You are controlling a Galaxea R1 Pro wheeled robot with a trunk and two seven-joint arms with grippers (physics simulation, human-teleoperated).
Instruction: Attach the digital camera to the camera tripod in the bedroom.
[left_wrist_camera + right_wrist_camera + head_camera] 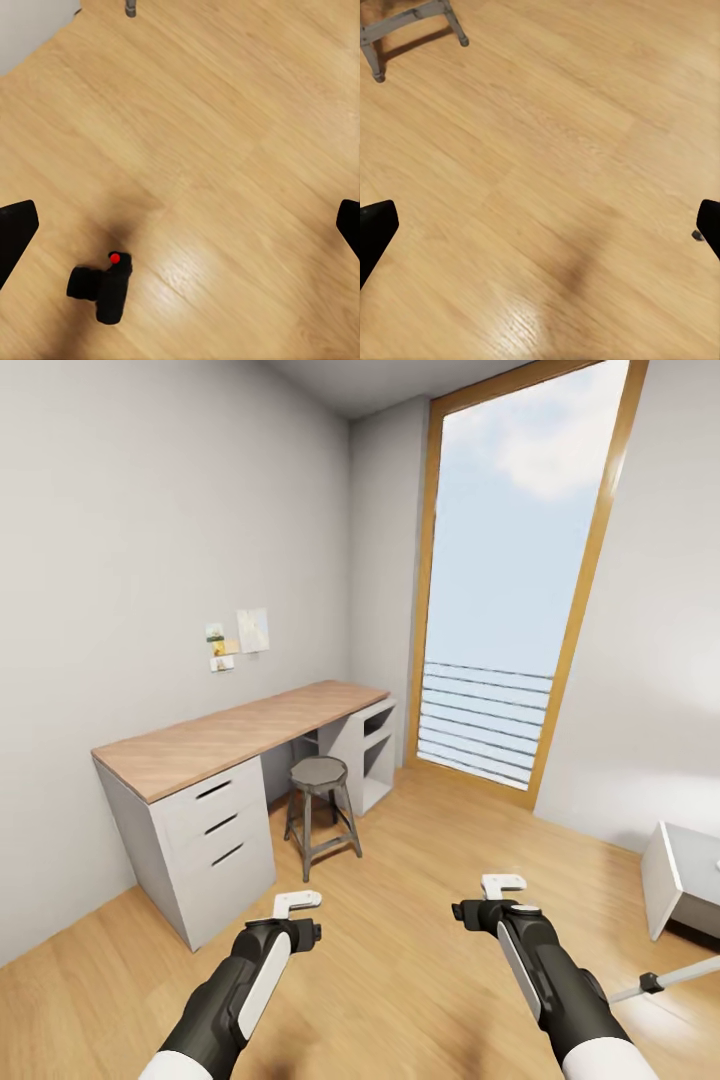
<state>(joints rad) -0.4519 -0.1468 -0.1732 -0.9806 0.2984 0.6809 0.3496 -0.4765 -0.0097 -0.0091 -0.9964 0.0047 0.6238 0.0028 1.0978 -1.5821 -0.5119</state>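
Observation:
The digital camera [105, 287] lies on the light wood floor in the left wrist view, black with a red button on top. It sits below my left gripper [180, 232], off to one side of the gap between the wide-apart fingers [16, 232]. In the head view the left gripper [298, 905] and right gripper [503, 885] hover over bare floor, both open and holding nothing. A thin silver leg with a black joint, part of the camera tripod [668, 979], pokes in at the lower right. A small dark foot [697, 235] shows beside a right finger.
A wood-topped desk [250, 735] with white drawers runs along the left wall, with a grey round stool [320, 810] in front of it. A tall wood-framed window [510, 590] fills the far wall. A grey-white furniture corner [680, 875] stands at the right.

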